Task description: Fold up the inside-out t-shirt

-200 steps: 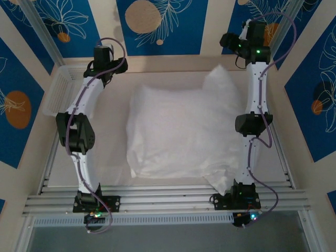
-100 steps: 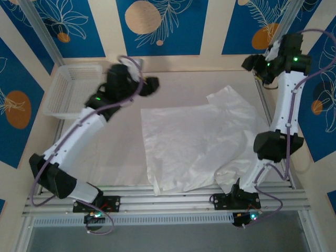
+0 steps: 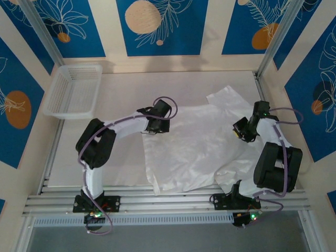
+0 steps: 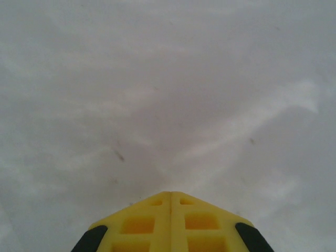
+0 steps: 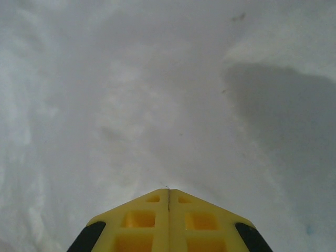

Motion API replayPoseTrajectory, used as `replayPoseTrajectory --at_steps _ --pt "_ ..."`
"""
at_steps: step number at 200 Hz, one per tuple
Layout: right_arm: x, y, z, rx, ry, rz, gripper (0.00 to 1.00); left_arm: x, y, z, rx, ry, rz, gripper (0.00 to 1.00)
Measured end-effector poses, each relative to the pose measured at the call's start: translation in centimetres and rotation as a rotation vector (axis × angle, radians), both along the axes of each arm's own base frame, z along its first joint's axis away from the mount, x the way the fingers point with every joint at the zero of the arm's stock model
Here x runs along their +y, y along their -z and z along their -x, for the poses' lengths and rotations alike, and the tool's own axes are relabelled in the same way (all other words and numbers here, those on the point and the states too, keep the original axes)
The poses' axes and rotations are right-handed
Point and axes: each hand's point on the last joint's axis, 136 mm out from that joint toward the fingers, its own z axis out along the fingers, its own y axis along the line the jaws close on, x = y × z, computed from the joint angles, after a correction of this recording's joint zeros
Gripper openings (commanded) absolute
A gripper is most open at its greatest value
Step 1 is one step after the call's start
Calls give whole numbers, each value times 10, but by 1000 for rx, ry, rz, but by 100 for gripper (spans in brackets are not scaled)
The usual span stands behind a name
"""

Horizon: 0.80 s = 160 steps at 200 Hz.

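The inside-out t-shirt (image 3: 194, 142) lies spread and wrinkled on the table, white, with one sleeve (image 3: 226, 100) toward the back right and a bunched part near the right arm's base. My left gripper (image 3: 156, 124) rests low at the shirt's back left edge. In the left wrist view its yellow jaws (image 4: 170, 193) meet tip to tip, shut, with white cloth (image 4: 168, 94) just beyond them. My right gripper (image 3: 241, 131) sits low over the shirt's right side. Its jaws (image 5: 168, 190) are also shut, pointing at white fabric (image 5: 157, 105), nothing between them.
A white mesh basket (image 3: 73, 89) stands at the back left corner. Bare table (image 3: 121, 168) lies left of the shirt. Metal rails (image 3: 168, 199) run along the near edge, and frame posts (image 3: 273, 37) rise at the back corners.
Both arms have swung down from high at the back onto the shirt. Both grippers have shut. The shirt, billowed up a second ago, now lies flat.
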Motion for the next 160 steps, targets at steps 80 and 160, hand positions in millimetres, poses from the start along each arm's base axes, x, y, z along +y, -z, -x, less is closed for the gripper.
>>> replayPoseTrajectory --at_steps 80,160 --pt "45 57 -28 102 9 -59 0 70 27 -80 -14 -275 -20 0" --pt "118 54 -94 67 -114 -44 0 158 23 -156 -59 -456 -6 0"
